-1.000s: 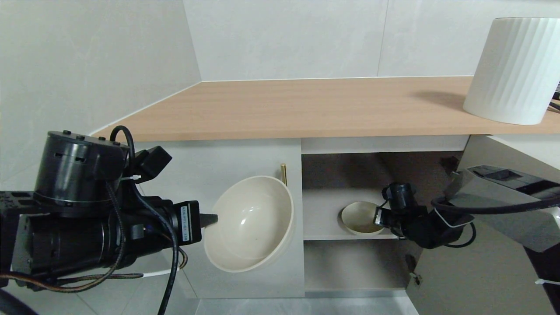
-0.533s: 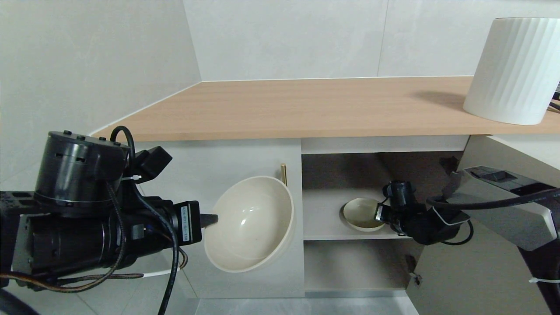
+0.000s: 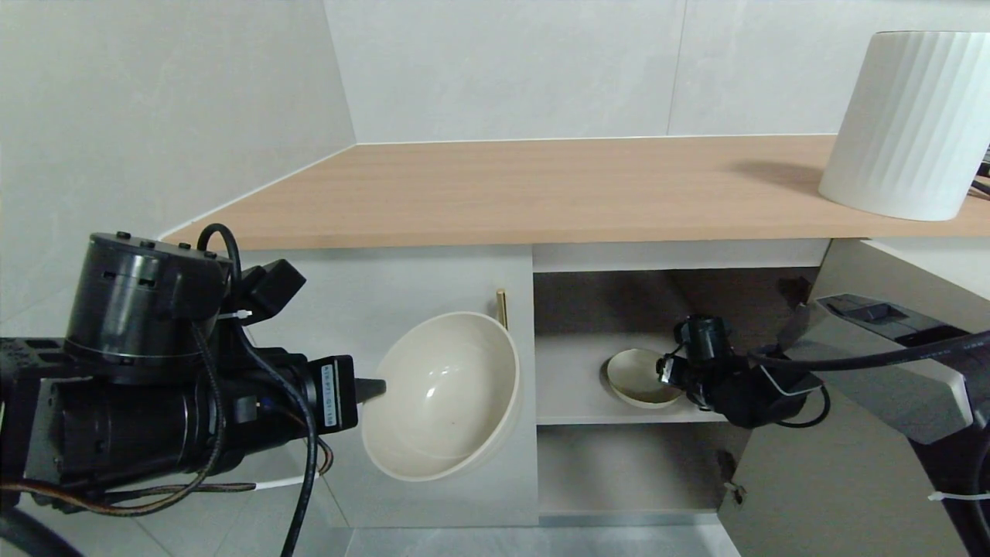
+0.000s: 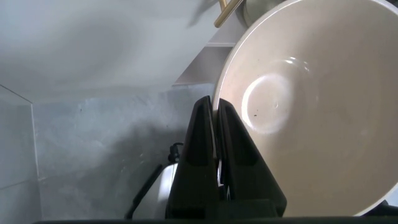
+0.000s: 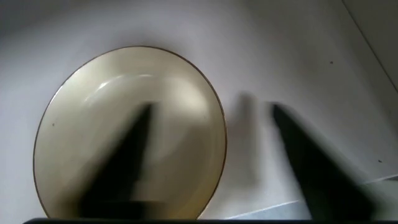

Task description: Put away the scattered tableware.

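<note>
two pieces of tableware were in play. the small dish (image 3: 638,377) lay flat on the cabinet shelf (image 3: 568,391), near the shelf's front edge. the right gripper (image 3: 671,371) sat just above it inside the shelf opening, its fingers spread wide and holding nothing. whether a finger touched the dish could not be told. the large bowl (image 3: 445,394) hung in the air to the left of the shelf, outside the opening and in front of the closed door (image 3: 363,302) beside the shelf. it was tipped on edge with its hollow facing outward, and the left gripper (image 3: 371,387) was pinched tight on its rim.

several things looked likely to go wrong. a finger catching the dish's lip as the right arm backed out could drag it over the shelf's front edge. the bowl was held by a thin pinch on one side only, so a quick swing toward the shelf could make it pivot or slip. it was also wide, and could clip the brass handle (image 3: 501,305) at the shelf's left side. with the right arm filling the shelf opening, bringing the bowl in early risked the two meeting.
</note>
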You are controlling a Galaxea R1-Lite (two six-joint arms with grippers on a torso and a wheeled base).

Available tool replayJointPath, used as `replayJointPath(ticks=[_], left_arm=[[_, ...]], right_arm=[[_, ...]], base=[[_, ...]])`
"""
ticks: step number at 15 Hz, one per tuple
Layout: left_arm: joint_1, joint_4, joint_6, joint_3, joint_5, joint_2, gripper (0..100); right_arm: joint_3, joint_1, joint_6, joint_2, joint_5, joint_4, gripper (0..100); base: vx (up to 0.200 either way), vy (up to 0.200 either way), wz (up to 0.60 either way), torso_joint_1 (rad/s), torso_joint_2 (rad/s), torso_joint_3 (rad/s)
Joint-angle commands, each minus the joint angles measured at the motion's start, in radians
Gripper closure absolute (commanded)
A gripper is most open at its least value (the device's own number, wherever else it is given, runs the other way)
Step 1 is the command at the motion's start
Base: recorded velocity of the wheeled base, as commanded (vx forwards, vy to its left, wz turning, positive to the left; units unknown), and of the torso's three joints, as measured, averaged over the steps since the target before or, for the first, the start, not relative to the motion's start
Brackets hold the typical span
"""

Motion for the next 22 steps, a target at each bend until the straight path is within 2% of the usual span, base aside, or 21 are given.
replayJointPath(ticks=[1, 3, 5, 8, 10, 12, 13, 14, 15, 16, 17, 18, 22], left_arm=[[0.000, 0.000, 0.000, 0.000, 0.000, 0.002, 100], [0.000, -0.002, 0.001, -0.002, 0.000, 0.010, 100], [-0.002, -0.002, 0.003, -0.011, -0.003, 0.019, 100], [-0.020, 0.000, 0.021, -0.051, 0.000, 0.071, 100], [-0.051, 0.000, 0.038, -0.063, 0.007, 0.117, 100], [-0.095, 0.000, 0.069, -0.063, 0.017, 0.180, 100], [-0.115, 0.001, 0.095, -0.058, 0.030, 0.214, 100], [-0.124, 0.001, 0.103, -0.057, 0.038, 0.228, 100], [-0.160, 0.001, 0.116, -0.052, 0.090, 0.286, 100], [-0.166, 0.001, 0.118, -0.052, 0.104, 0.298, 100], [-0.181, 0.001, 0.123, -0.052, 0.144, 0.335, 100], [-0.184, 0.003, 0.127, -0.051, 0.145, 0.341, 100], [-0.239, 0.001, 0.127, -0.031, 0.150, 0.332, 100]], right_arm=[[-0.001, 0.002, 0.001, -0.003, 0.000, -0.001, 0], [0.019, 0.002, 0.001, -0.036, -0.005, 0.000, 0], [0.128, 0.014, -0.007, -0.148, 0.007, 0.003, 0], [0.280, 0.076, -0.025, -0.378, 0.109, 0.026, 0], [0.324, 0.122, -0.056, -0.538, 0.165, 0.129, 0], [0.322, 0.200, -0.059, -0.743, 0.230, 0.369, 0], [0.321, 0.235, -0.061, -0.819, 0.268, 0.454, 0], [0.321, 0.251, -0.061, -0.851, 0.284, 0.487, 0], [0.321, 0.298, -0.076, -0.926, 0.326, 0.571, 0], [0.321, 0.309, -0.093, -0.941, 0.339, 0.606, 0], [0.322, 0.313, -0.134, -0.948, 0.348, 0.663, 0], [0.326, 0.321, -0.145, -0.946, 0.349, 0.668, 0], [0.379, 0.478, -0.151, -0.877, 0.331, 0.671, 0]], base=[[0.000, 0.000, 0.00, 0.000, 0.00, 0.000], [0.000, 0.000, 0.00, 0.000, 0.00, 0.000], [0.000, 0.000, 0.00, 0.000, 0.00, 0.000], [0.000, 0.000, 0.00, 0.000, 0.00, 0.000], [0.000, 0.000, 0.00, 0.000, 0.00, 0.000], [0.000, 0.000, 0.00, 0.000, 0.00, 0.000], [0.000, 0.000, 0.00, 0.000, 0.00, 0.000], [0.000, 0.000, 0.00, 0.000, 0.00, 0.000], [0.000, 0.000, 0.00, 0.000, 0.00, 0.000], [0.000, 0.000, 0.00, 0.000, 0.00, 0.000], [0.000, 0.000, 0.00, 0.000, 0.00, 0.000], [0.000, 0.000, 0.00, 0.000, 0.00, 0.000], [0.000, 0.000, 0.00, 0.000, 0.00, 0.000]])
